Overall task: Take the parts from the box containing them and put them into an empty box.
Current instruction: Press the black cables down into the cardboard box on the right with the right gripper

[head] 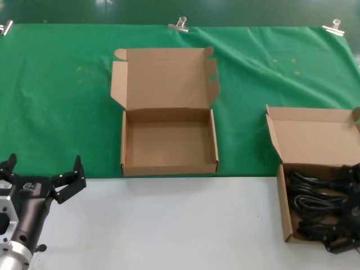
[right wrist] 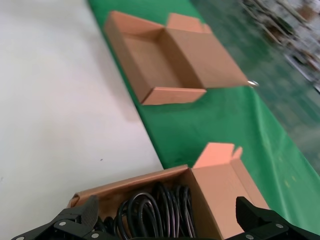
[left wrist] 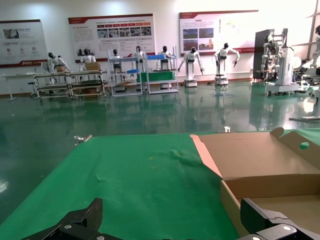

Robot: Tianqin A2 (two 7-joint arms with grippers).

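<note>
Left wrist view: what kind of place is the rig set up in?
Likely a robotics lab or demo hall: humanoid robots stand along the far wall beneath display posters, beyond a glossy green floor and the cloth-covered table.

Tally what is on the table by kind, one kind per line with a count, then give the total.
Cardboard boxes: 2, the empty box and the box containing them
Grippers: 2, the left gripper and the right gripper
Metal clips on the green cloth: 3, such as this clip
Bundles of black cords: too tangled to count
Total counted: 7
</note>
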